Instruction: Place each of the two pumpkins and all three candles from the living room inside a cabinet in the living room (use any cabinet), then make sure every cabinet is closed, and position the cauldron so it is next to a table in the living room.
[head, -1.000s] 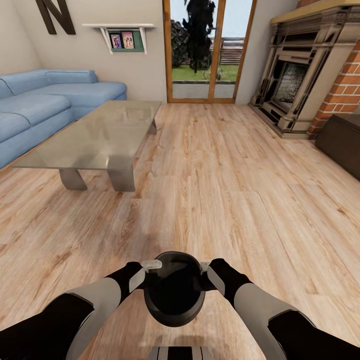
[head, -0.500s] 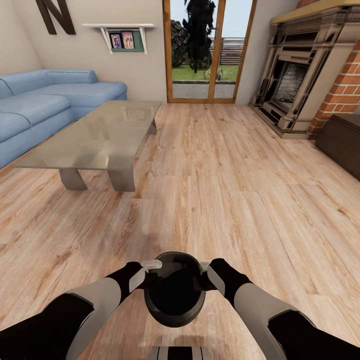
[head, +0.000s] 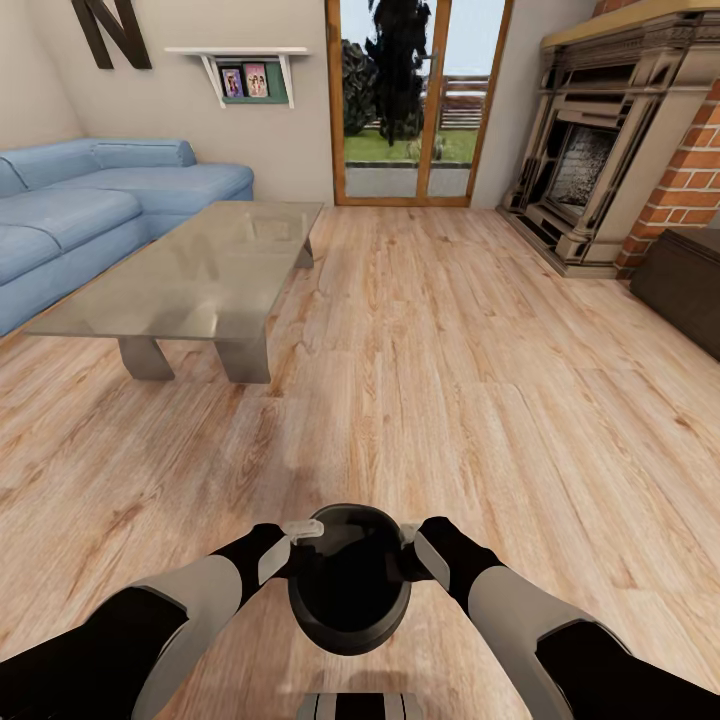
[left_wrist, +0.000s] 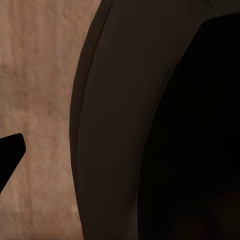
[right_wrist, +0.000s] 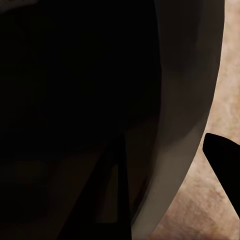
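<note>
I see open floor (head: 450, 380) ahead, the table (head: 190, 275) off left. My left gripper (head: 302, 530) and right gripper (head: 408, 540) each clasp the cauldron (head: 349, 580) rim, holding it above the floor.

The cauldron (head: 349, 578) sits between my left gripper (head: 300, 532) and my right gripper (head: 412, 540), above the floor (head: 450, 380). The table (head: 190, 270) lies well ahead and to the left of my left gripper, with the sofa (head: 90, 215) beyond it. The cabinet (head: 685, 285) lies far ahead to the right of my right gripper, the fireplace (head: 590, 150) behind it.
</note>
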